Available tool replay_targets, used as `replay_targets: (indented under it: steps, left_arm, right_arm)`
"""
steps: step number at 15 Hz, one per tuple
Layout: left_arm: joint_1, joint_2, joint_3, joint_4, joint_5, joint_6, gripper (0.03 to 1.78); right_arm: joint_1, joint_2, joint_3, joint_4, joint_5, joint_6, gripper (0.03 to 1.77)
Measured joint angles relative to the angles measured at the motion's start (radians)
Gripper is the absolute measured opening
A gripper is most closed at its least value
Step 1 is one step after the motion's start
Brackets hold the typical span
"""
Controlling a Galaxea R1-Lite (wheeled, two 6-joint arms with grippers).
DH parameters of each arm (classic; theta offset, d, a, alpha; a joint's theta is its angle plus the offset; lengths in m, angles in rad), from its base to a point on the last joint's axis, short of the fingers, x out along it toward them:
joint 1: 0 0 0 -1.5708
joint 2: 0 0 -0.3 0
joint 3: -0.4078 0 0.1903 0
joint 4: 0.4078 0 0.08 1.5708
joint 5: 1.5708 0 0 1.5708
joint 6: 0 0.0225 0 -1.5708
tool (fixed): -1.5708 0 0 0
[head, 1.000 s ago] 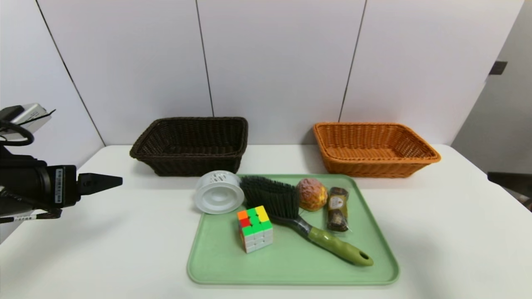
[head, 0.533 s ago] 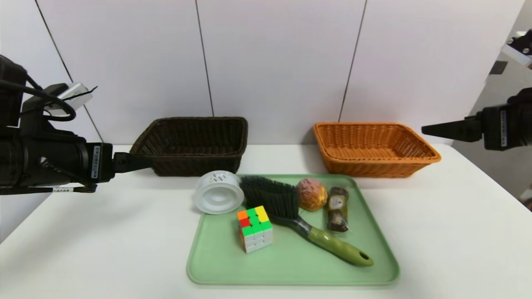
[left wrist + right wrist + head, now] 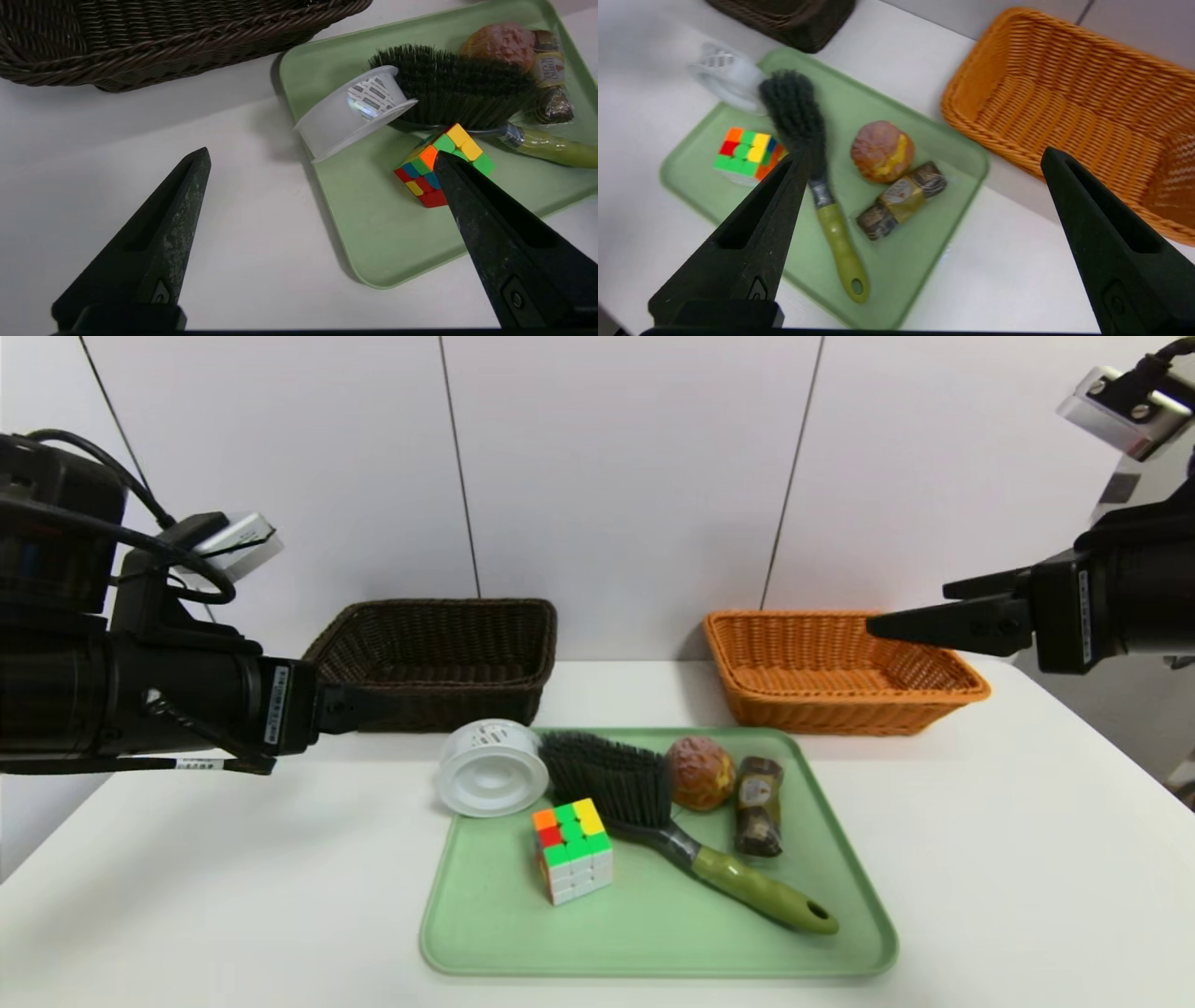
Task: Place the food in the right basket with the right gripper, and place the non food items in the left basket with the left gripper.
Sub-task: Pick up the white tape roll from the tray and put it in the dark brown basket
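Pale green plastic, a shallow rounded tray point(image 3: 485, 933) lay on the white table point(image 3: 187, 896) in the lower centre of the head view, and all five loose items were on it. Nearest the lower edge stood the multicoloured puzzle cube point(image 3: 572, 850), upright; just right of it the green handle of the black-bristled brush point(image 3: 653, 812) ran toward the lower right, its bristles toward the middle of the frame. The white round plastic spool point(image 3: 491, 769) leaned at the tray's upper left corner, partly over the rim. Right of the bristles sat the bumpy orange-brown round bun point(image 3: 700, 773), with the oblong dark brown snack in clear wrapper with a yellow label point(image 3: 758, 793) just beside it. Farther back, against the white panelled wall, the dark brown woven basket point(image 3: 434, 663) stood left of centre and the orange-tan woven basket point(image 3: 840, 670) right of centre, well apart. The black left gripper point(image 3: 322, 158) hung at the left edge before the dark basket, fingers spread wide, nothing between them; the black right gripper point(image 3: 920, 156) hung at the upper right over the orange basket, likewise spread and bare.
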Motion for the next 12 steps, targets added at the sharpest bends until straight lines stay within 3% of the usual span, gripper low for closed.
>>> replay_targets:
  steps: [6, 12]
  left_arm:
    - [-0.08, -0.016, -0.003, 0.026, 0.001, 0.001, 1.69]
    - [-0.105, 0.036, -0.042, 0.027, 0.001, 0.005, 1.69]
  right_arm:
    - [0.038, -0.06, -0.014, 0.151, 0.069, 0.002, 1.7]
    - [0.039, -0.103, 0.004, 0.18, 0.072, 0.024, 1.7]
